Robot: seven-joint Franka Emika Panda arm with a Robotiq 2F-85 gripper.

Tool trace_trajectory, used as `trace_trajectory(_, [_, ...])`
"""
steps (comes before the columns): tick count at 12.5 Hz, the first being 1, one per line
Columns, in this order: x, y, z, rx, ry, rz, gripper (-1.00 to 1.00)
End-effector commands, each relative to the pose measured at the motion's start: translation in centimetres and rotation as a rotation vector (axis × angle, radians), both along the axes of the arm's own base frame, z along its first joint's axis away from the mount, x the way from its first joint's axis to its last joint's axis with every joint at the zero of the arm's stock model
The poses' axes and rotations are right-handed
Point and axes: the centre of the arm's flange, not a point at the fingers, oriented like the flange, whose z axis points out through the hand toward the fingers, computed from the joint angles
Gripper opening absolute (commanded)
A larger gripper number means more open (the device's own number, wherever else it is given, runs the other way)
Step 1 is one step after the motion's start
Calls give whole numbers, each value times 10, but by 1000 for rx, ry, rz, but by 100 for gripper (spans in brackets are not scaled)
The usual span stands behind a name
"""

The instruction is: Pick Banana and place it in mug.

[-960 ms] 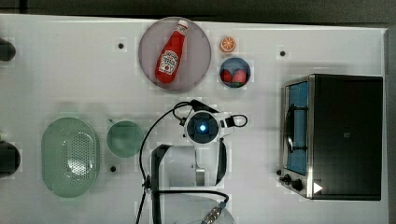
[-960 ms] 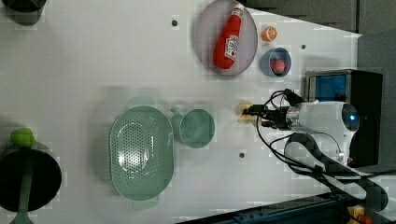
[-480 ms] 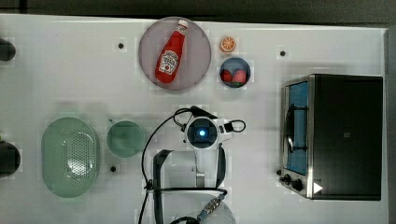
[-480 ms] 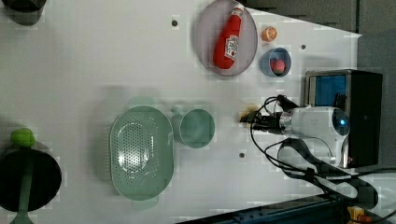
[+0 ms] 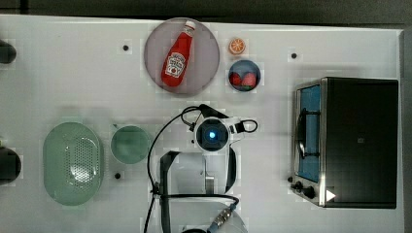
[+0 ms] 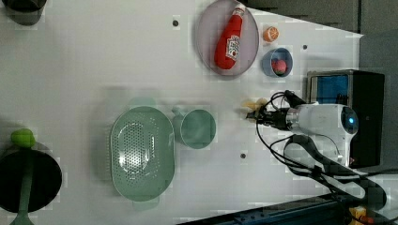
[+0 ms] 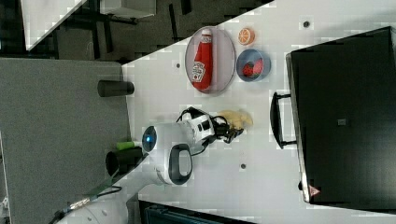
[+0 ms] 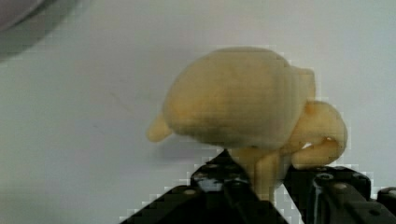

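Gripper (image 8: 268,186) with jaws closed about the stem end of the banana (image 8: 243,100), which lies near the table's (image 5: 58,73) middle; grasp made, while lifting and placing into the empty mug (image 5: 130,144) remain

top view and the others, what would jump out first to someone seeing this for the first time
The red ketchup bottle lying on a round grey plate at the far edge of the white table catches the eye first in the top view. Next comes the white robot arm at mid-table, its gripper closed on the pale yellow banana. The black toaster oven fills the top view's right, and the mint-green mug sits beside a green perforated basket at the top view's left.
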Motion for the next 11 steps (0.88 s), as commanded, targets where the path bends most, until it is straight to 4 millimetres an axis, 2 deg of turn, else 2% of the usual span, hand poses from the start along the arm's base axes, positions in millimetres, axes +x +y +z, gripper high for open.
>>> trace_trajectory(1, [18,-7,66,-2,-83,13,-34])
trace_trajectory(5, [12,-16,187,4,-16,-12,-34])
trace_trajectory(8, [3,-6,273,4,43,-12,-34])
trace_trajectory(9, [1,0,294,1,60,-11,-34])
trace_trajectory(11, [-4,22,318,-14,87,-18,-34])
